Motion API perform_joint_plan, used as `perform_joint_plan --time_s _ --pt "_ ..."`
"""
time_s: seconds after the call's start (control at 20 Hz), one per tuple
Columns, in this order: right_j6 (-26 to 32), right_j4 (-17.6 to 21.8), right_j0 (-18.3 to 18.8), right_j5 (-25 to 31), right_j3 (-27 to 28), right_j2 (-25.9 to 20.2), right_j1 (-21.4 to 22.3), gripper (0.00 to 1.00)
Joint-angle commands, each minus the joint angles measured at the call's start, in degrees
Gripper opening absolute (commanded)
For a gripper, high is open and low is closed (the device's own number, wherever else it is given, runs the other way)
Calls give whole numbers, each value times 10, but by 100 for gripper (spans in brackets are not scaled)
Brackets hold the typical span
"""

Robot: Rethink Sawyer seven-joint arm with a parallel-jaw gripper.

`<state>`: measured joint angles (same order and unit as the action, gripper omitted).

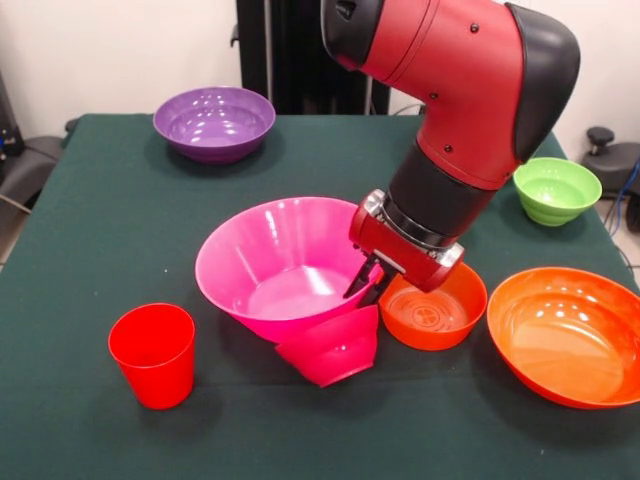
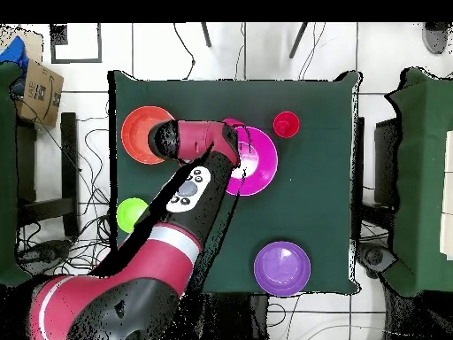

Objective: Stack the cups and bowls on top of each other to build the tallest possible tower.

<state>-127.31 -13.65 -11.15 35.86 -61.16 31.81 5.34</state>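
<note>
My gripper (image 1: 364, 289) hangs at the right rim of the large pink bowl (image 1: 270, 265), one finger inside the rim and one outside, closed on it. The small magenta bowl (image 1: 333, 347) lies tilted against the pink bowl's front right side, just below the gripper. The small orange bowl (image 1: 433, 312) stands right of the gripper, and the large orange bowl (image 1: 570, 335) further right. The red cup (image 1: 153, 354) stands upright at the front left. In the overhead view the arm hides the gripper; the pink bowl (image 2: 258, 164) and the red cup (image 2: 286, 124) show. No pile of stacked pieces shows.
The purple bowl (image 1: 213, 122) stands at the far left corner, and the ribbed green bowl (image 1: 556, 188) at the right edge. In the overhead view the large orange bowl (image 2: 142, 133), green bowl (image 2: 130, 214) and purple bowl (image 2: 282, 267) show. The other cups and the blue bowl are out of view.
</note>
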Motion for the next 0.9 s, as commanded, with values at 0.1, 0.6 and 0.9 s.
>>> perform_joint_plan --time_s 0.1,0.6,0.9 --pt "-84 -20 -2 -14 -34 -82 20 0" --pt "-64 -19 -1 -9 -61 -98 53 0" --pt "-69 -20 -5 12 -57 -95 65 0"
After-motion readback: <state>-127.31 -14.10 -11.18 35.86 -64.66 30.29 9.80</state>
